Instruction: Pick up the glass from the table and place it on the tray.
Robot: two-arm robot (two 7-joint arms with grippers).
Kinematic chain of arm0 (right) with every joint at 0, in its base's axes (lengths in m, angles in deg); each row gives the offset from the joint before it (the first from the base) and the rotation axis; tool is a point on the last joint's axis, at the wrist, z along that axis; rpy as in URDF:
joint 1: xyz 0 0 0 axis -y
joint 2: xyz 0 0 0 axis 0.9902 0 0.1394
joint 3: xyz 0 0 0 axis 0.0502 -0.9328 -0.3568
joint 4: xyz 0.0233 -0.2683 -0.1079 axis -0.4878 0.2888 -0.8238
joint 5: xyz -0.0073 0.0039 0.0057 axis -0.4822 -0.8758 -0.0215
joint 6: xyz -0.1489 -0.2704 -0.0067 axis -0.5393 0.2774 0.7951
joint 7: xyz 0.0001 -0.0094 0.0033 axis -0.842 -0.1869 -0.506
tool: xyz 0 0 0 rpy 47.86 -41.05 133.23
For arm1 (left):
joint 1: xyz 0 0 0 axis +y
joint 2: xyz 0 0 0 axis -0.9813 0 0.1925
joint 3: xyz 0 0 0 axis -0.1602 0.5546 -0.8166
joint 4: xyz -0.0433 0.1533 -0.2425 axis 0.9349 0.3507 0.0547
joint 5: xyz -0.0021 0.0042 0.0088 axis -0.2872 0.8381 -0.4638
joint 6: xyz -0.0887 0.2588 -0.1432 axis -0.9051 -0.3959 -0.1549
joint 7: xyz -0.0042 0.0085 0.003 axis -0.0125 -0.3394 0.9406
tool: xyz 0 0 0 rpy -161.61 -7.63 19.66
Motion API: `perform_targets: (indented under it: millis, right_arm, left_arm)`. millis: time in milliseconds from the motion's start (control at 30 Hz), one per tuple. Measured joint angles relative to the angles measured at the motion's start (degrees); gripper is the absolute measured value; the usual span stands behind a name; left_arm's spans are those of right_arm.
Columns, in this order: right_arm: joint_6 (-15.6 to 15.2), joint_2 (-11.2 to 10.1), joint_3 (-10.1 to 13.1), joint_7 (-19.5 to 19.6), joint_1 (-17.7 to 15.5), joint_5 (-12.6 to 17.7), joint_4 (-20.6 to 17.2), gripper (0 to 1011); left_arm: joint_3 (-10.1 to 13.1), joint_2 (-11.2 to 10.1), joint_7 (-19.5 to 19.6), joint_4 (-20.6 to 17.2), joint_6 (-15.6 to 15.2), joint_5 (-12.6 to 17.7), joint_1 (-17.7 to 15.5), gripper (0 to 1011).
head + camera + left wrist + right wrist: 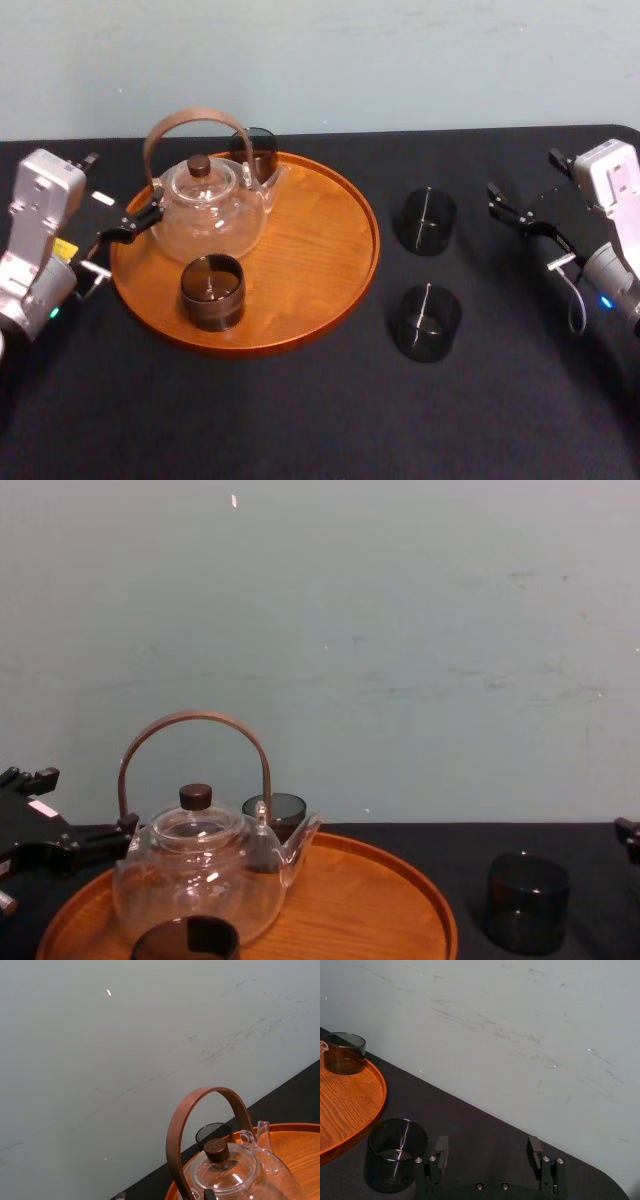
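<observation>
Reach step: right arm lining up on a glass.

The right gripper hangs open and empty. The farther dark glass stands just beside it on the black-cloth table, off the tray. Next it likely needs to straddle the glass and close. The left gripper idles at the tray's left rim. A pale wall stands behind.

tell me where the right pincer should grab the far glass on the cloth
Probably grip its side wall at mid-height, coming level from the right. The far glass stands upright, a straight cylinder, and the open right pincer faces it from that side; the tray flanks its left and the other glass sits nearer the robot.
</observation>
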Motion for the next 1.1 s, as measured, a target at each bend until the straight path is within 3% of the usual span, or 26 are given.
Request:
perform_targets:
  millis: [1100]
  right_arm:
    - [0.00, 0.00, 0.00, 0.00, 0.00, 0.00, 0.00, 1002]
  left_arm:
    - [0.00, 0.00, 0.00, 0.00, 0.00, 0.00, 0.00, 1009]
